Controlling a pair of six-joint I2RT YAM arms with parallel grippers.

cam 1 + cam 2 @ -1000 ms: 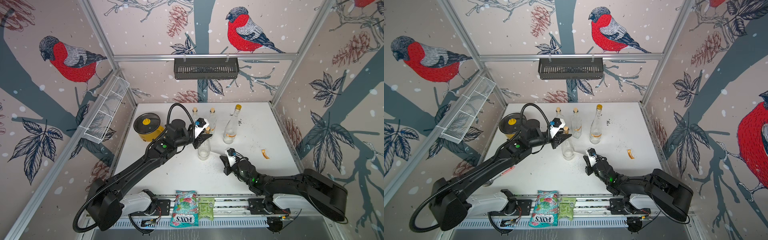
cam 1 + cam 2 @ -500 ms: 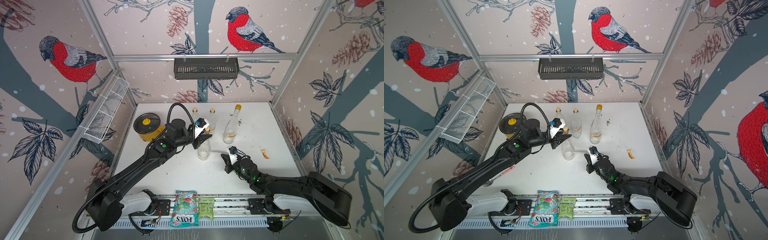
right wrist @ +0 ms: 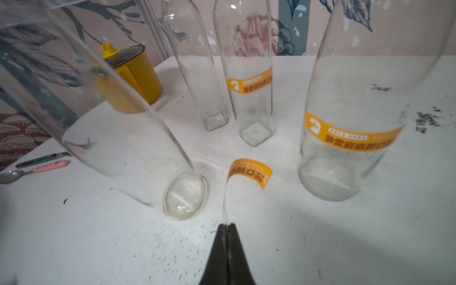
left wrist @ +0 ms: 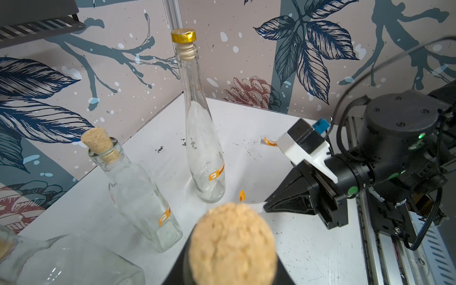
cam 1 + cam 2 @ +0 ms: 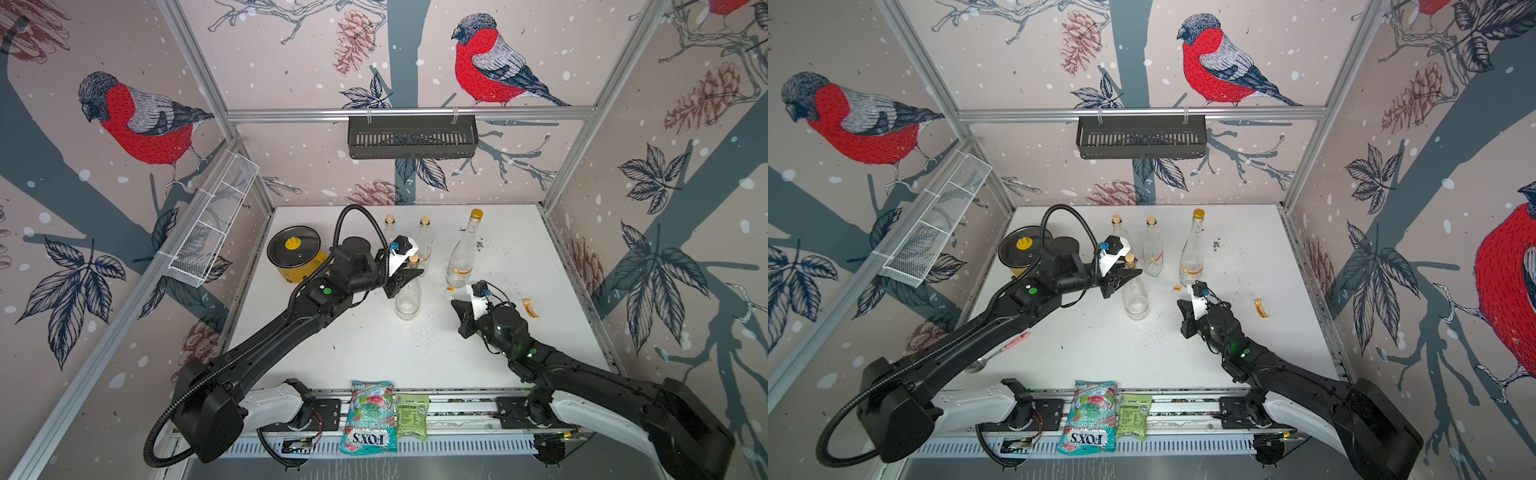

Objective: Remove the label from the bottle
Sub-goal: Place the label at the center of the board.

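The orange label (image 3: 249,172) curls clear of the glass in the right wrist view. One end is pinched between the right jaws, which are pressed together on it at the lower centre of the frame. Its loose end hangs between the base of the corked bottle (image 3: 111,111) and a tall bottle (image 3: 345,153) that wears an orange band of its own. In both top views the corked bottle (image 5: 407,299) stands on the white desk (image 5: 374,361) at mid-frame. The left jaws reach in from the left and clamp its neck just under the cork, while the right jaws sit just to its right, apart from the glass. Behind it, toward the upper middle, stand a square bottle (image 5: 424,249) with an orange label and a second square bottle (image 5: 389,226), partly hidden by the left arm. A yellow lidded pot (image 5: 295,257) sits to their left. A loose orange scrap (image 5: 530,307) lies on the desk at right. A pink-handled spoon (image 5: 1000,353) lies at left in a top view. A candy bag (image 5: 368,415) and a green packet (image 5: 411,415) rest on the front rail at bottom centre.
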